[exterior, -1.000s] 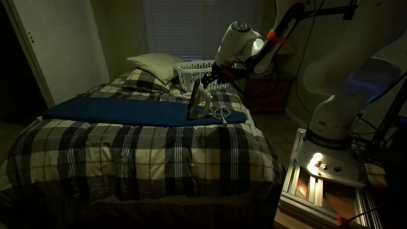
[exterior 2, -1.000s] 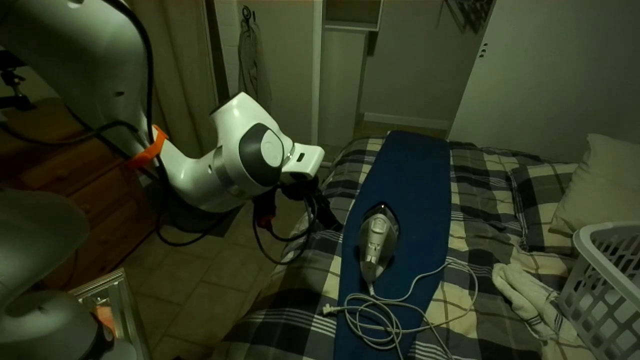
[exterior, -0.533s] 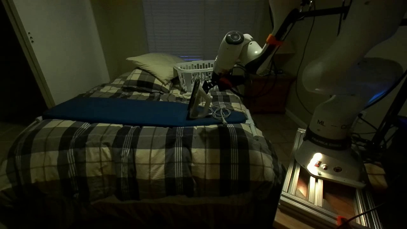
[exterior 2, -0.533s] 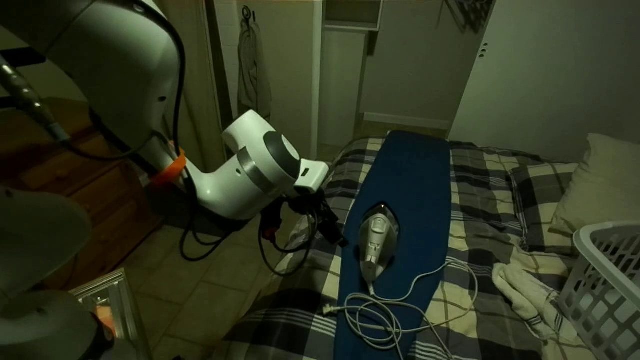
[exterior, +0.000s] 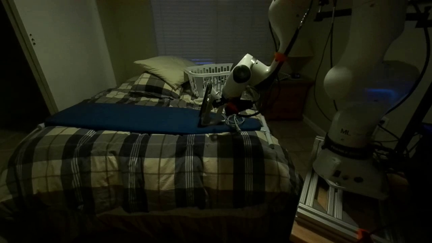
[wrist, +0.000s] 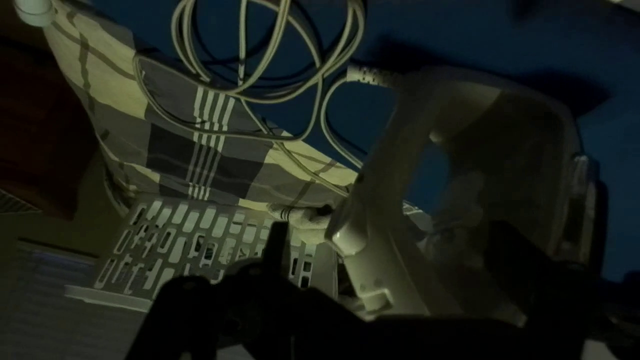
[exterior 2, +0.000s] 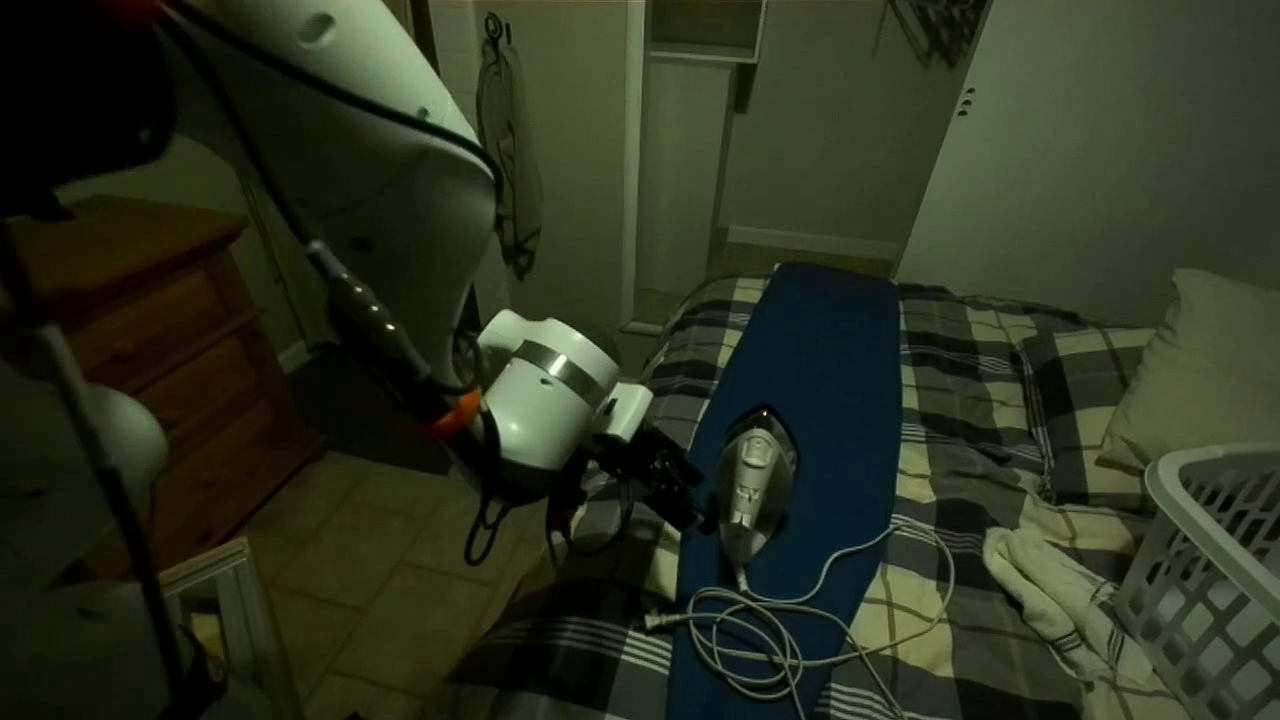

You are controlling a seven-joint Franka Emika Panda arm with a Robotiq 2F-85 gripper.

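1. Arm point(exterior 2: 400, 170) has come lower in the last second, bringing the fingers point(exterior 2: 688, 505) down and closer to the iron point(exterior 2: 755, 480); iron, cord point(exterior 2: 745, 650) and basket point(exterior 2: 1200, 530) haven't shifted.
2. Pose: elbow high, forearm sloping down, wrist tilted so the fingers angle down twd the iron, seen in both ext. views.
3. Iron's right by the fingertips, standing on its heel on the blue ironing board point(exterior 2: 820, 340). Nose up, long axis approx. vert. w/ a slight lean to the handle side. Soleplate faces along the board, away from the coiled cord.
4. Fingers spread wide; wrist view has the iron's handle showing in the gap btwn them. Too dark there, so can't tell if either one touches it.
5. Cord coil lies lower than the fingers, near the iron's heel. Basket's well past the iron from the fingers, on the plaid bed point(exterior: 216, 168), w/ a pale cloth point(exterior 2: 1050, 590) just beside it.
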